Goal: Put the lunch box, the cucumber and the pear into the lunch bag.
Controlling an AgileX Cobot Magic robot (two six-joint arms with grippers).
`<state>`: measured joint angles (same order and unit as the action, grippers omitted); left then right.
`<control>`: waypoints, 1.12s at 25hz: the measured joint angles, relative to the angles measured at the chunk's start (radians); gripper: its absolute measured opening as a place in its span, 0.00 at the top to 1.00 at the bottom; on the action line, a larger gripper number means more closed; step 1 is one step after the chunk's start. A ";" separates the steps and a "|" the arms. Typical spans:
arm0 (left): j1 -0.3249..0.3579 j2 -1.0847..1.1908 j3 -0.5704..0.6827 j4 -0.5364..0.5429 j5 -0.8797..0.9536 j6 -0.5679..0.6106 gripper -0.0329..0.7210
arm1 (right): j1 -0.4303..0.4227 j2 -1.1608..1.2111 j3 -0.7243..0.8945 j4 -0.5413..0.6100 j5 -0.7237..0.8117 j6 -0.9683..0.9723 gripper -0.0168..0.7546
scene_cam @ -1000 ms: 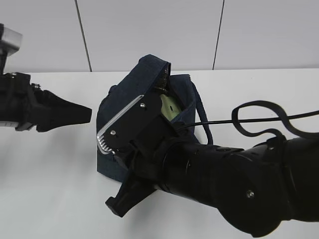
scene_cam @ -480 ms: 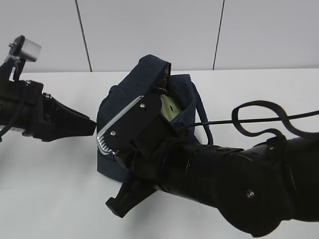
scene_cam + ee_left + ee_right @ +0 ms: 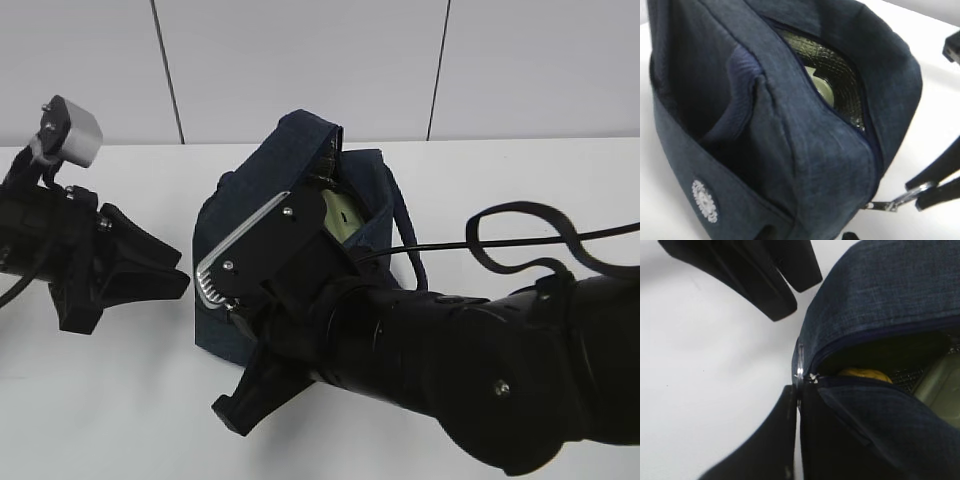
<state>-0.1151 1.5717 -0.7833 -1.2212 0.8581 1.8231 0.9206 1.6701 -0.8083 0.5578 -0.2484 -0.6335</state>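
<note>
Right now my right pincer (image 3: pixel 797 390) is pressed together on the small silver ring pull (image 3: pixel 890 204) of the zipper, at the end corner of the boxy dark navy fabric lunch bag (image 3: pixel 880 290). Directly past its tips the zipper teeth part and the mouth of the bag gapes. Just inside that mouth I see the lumpy yellow pear (image 3: pixel 865 374), and deeper in, against the silver quilted lining (image 3: pixel 840 70), the pale sage-green lid of the glass lunch box (image 3: pixel 822 89). The long green cucumber I cannot make out from any view; it may lie lower in the bag.

Beyond the corner I hold, my left pincer (image 3: pixel 180 272) hovers over the white desk (image 3: pixel 700 380) just beside the bag's side, its fingers apart and holding nothing.

I judge the packing to be done or nearly so, with the zipper the step in hand. To do it well I should keep the pull clamped firmly and draw it along the line of the teeth, not away from the cloth, since the soft bag would simply follow me. The left pincer ought to brace or pinch the fabric near this corner first. I should also watch that the pear and lining do not catch in the teeth.
</note>
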 joint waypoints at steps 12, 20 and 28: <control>-0.133 0.071 0.001 -0.039 -0.158 0.063 0.70 | 0.000 0.000 0.000 0.002 0.000 0.000 0.98; -0.137 0.082 0.002 -0.086 -0.172 0.063 0.94 | 0.000 0.000 -0.035 0.060 0.007 0.000 0.98; -0.137 0.081 0.035 -0.105 -0.187 0.051 0.95 | -0.015 -0.055 -0.061 0.189 0.021 -0.119 0.98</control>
<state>-0.2525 1.6524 -0.7478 -1.3263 0.6711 1.8740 0.9053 1.6149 -0.8691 0.7471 -0.2278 -0.7529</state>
